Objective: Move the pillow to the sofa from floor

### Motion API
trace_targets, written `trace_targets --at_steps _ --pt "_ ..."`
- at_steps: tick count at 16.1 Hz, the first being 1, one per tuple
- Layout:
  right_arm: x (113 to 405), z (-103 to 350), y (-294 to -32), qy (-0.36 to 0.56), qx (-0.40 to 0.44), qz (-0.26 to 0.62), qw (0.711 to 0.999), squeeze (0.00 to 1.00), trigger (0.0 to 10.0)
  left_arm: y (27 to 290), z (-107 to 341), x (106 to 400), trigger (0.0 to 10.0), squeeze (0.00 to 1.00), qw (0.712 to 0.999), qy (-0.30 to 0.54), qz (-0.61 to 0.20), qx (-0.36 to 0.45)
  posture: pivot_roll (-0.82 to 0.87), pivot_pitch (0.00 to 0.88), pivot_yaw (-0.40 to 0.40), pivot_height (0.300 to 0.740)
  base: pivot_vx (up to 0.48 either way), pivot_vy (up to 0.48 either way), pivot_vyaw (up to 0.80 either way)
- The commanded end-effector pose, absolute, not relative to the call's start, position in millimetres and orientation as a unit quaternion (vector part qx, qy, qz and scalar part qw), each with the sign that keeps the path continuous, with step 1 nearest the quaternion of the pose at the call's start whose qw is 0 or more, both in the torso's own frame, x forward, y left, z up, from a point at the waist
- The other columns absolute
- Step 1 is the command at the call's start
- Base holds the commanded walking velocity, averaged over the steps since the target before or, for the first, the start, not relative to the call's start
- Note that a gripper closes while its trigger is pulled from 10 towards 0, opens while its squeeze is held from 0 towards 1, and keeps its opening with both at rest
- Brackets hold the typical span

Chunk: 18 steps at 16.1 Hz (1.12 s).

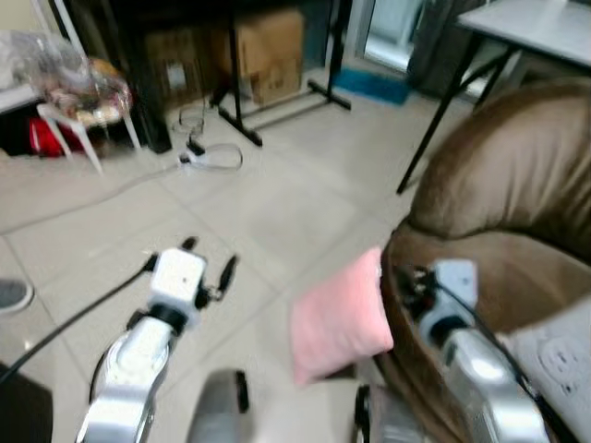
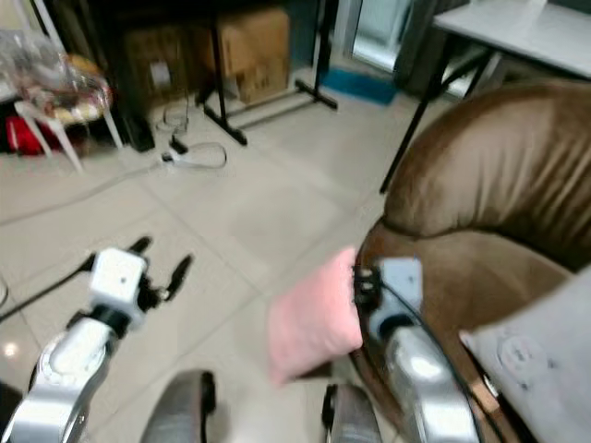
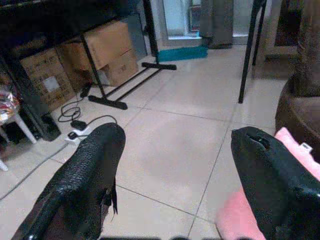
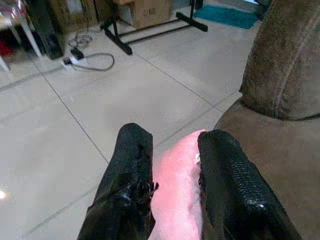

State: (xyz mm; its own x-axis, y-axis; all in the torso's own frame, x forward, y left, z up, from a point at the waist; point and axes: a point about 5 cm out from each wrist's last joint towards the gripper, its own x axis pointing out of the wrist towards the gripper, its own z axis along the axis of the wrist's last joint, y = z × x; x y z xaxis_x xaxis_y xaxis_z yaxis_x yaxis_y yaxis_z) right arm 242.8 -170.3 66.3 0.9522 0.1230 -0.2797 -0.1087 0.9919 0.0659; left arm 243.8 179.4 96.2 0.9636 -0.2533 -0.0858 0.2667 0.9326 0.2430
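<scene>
Both head views are showing up soft with blur. The pink pillow (image 1: 340, 318) is hiding the right tool (image 4: 172, 165) fingertips in the head views, and the right wrist view's lower edge is cutting the pillow off. The brown sofa (image 1: 517, 185) is running past the right edge. The grey cushion (image 2: 540, 355) is getting cropped at the corner. A shoe (image 1: 13, 295) is poking in, mostly cut off, at the left edge.

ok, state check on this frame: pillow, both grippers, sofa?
pink pillow: off the floor, pinched at its edge, beside the sofa's front
right gripper: shut on the pillow
left gripper: open, empty, over the floor tiles
brown sofa: seat free in front, grey cushion on it
</scene>
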Motion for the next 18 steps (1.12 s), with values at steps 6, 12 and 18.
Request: trace_targets --at_steps 6,12,18 --pt "243.1 71.6 -164.2 0.142 0.025 0.078 0.986 0.00 10.0 184.7 90.8 239.8 10.0 0.00 0.981 0.036 -0.130 0.138 0.04 0.015 -0.031 0.593 0.000 0.000 0.00" --pt "242.6 73.8 -164.7 0.135 0.038 0.090 0.986 0.00 10.0 184.7 91.2 239.7 10.0 0.00 0.981 0.032 -0.127 0.142 0.04 0.000 -0.025 0.534 0.000 0.000 0.00" --pt "241.5 67.7 -165.4 0.134 0.032 0.097 0.986 0.00 10.0 183.5 94.4 242.1 10.0 0.00 0.983 0.025 -0.128 0.132 0.04 0.007 -0.025 0.489 0.000 0.000 0.00"
